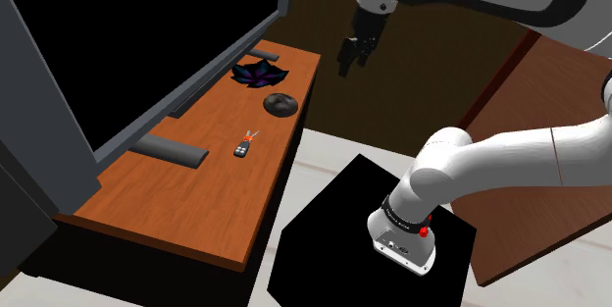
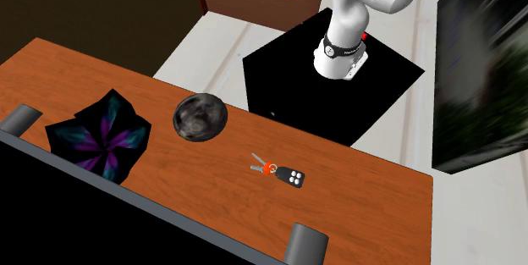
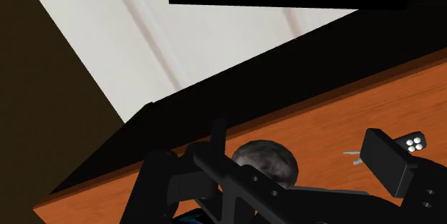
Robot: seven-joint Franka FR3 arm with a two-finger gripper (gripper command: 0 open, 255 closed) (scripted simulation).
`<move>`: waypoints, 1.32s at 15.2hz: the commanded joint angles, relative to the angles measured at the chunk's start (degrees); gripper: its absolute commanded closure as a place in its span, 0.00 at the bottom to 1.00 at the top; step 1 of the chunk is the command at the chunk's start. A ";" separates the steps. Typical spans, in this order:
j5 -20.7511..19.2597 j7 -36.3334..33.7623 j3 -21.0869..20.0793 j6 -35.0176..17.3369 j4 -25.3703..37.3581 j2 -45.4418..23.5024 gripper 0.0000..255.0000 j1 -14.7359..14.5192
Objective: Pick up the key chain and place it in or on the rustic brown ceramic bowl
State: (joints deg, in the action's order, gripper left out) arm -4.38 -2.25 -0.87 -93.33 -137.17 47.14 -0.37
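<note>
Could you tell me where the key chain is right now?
In the shoulder view the key chain lies on the wooden table, just right of the grey bar and below the grey bowl, touching neither.

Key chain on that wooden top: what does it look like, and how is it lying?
The key chain is a small black remote fob with a few pale buttons, joined by an orange-red ring to a couple of thin grey keys that look like metal and fan out. It lies flat on the orange-brown wooden top, its key end turned toward the dark grey bowl but clearly apart from it. Only the top touches it; the gripper is far off.
</note>
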 commanded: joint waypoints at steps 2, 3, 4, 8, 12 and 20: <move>0.70 -1.06 -0.77 -1.37 -0.73 -0.79 0.00 -0.31; 1.39 -2.11 -1.54 -2.76 -1.39 -1.66 0.00 -0.62; 2.07 -3.14 -2.32 -4.17 -1.99 -2.60 0.00 -0.93; 4.58 -7.19 -5.44 -9.97 -3.65 -7.13 0.00 -2.17; 6.67 -11.12 -8.57 -15.87 -4.13 -12.81 0.00 -3.30; 8.68 -19.01 -14.72 -27.13 -1.46 -27.00 0.00 -4.76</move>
State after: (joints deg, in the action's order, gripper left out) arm 4.33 -20.24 -14.85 -118.64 -139.39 22.69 -5.12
